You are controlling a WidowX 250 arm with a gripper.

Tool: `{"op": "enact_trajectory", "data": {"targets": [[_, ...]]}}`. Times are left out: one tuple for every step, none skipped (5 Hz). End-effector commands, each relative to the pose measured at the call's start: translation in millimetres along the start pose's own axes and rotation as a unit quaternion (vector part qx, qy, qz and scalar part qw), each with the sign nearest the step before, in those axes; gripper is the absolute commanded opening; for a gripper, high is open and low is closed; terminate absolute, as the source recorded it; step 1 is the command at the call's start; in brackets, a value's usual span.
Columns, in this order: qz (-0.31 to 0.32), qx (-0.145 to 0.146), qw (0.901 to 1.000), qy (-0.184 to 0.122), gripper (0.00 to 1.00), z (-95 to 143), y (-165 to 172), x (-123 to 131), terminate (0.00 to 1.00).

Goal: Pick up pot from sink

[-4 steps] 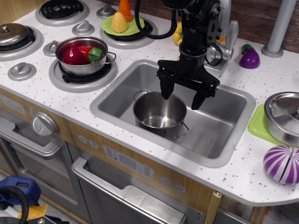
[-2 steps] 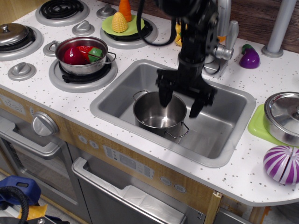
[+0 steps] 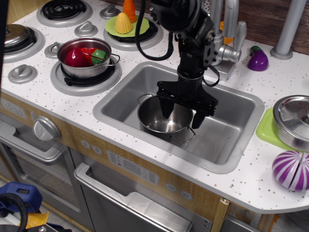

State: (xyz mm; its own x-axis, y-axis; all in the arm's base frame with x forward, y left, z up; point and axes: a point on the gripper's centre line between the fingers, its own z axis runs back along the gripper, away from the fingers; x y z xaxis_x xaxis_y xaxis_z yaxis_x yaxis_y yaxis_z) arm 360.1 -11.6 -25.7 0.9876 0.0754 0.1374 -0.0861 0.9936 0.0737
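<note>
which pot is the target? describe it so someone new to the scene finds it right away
Find the sink set in the white counter, right of the stove burners. The pot stands inside it toward the left, with the open gripper straddling its right rim. Unlike the other pot on the burner, which holds toy vegetables, it is empty and mirror-bright inside.

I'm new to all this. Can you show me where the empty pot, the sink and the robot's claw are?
pot (image 3: 161, 123): overhead kitchen view, on its bare shiny inside.
sink (image 3: 227, 130): same view, on the bare basin floor right of the pot.
gripper (image 3: 182, 114): same view, midway between the two black fingertips.
</note>
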Motion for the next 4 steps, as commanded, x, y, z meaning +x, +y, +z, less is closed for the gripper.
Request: {"op": "enact_trajectory", "data": {"targets": [[0.024,-0.015,0.9983,-0.050,0.00,-4.6,6.6,5.5,0.00],[0.036,-0.016,0.9979,-0.051,0.00,-1.0,4.8,7.2,0.00],[0.034,-0.004,0.9982,-0.050,0.00,9.9,1.3,10.2,0.00],[0.002,0.021,0.9992,-0.033,0.00,50.7,-3.0,15.3,0.00]]}}
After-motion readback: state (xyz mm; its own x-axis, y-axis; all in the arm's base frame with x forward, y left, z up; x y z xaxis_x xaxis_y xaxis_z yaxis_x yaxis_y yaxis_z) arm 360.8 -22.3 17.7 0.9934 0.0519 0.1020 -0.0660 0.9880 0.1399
